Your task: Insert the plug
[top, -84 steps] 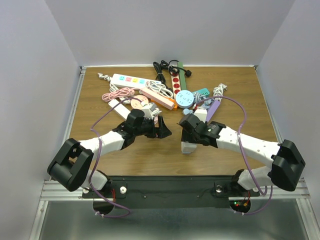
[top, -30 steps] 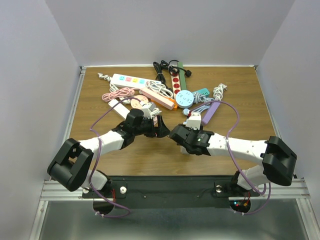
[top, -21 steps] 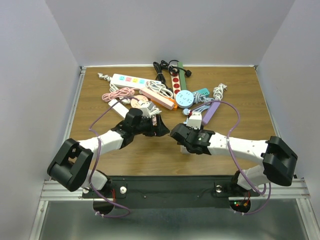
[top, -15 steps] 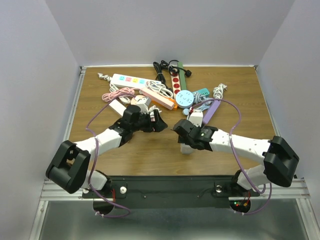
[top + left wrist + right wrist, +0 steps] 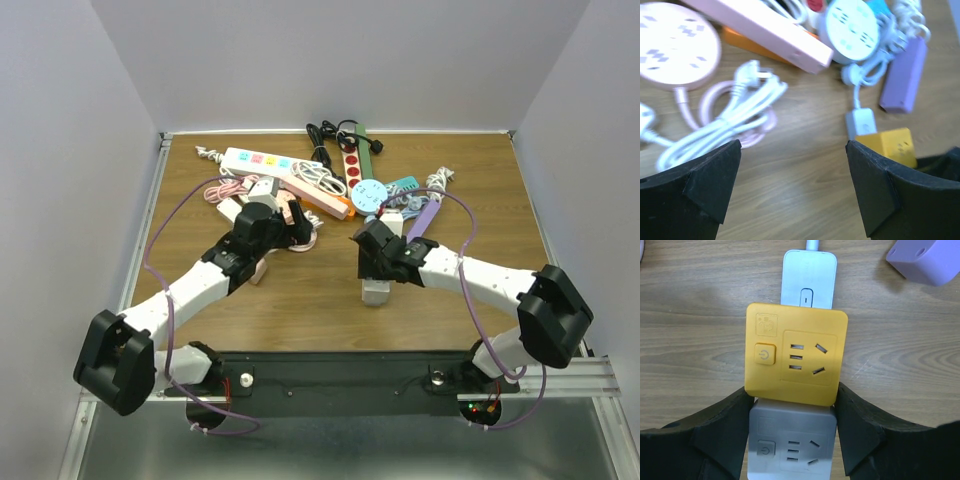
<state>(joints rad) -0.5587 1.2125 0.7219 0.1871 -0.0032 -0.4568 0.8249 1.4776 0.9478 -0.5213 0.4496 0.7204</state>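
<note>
- Since the earliest top view, the left arm has stretched toward 11 o'clock, into the heap of strips at the far side of the table [image 5: 490, 190]. The right arm remains over the socket strip.
- Left gripper [image 5: 792, 152]: jaws spread wide, holding nothing. It hangs above a coiled white cord [image 5: 730, 125].
- White plug [image 5: 756, 71]: it lies on the wood at the end of that cord, at 11 o'clock from the gap between the left fingers. Its prongs are bare and in no socket.
- Round pink socket [image 5: 675, 45]: at 10 o'clock in the left wrist view, just beside the cord.
- Pink strip [image 5: 765, 30]: at 12 o'clock, lying aslant.
- Round blue socket [image 5: 852, 27]: at 1 o'clock, next to the pink strip's end.
- Purple strip [image 5: 905, 75]: at 2 o'clock.
- Socket strip [image 5: 796, 360]: yellow block with a grey block joined behind it and the light-blue end of the round blue socket's cord ahead. It lies flat on the table, well apart from the white plug.
- Right gripper [image 5: 794, 400]: jaws narrow, with its fingers [image 5: 725, 425] pressed on either side of the socket strip where yellow meets grey.
</note>
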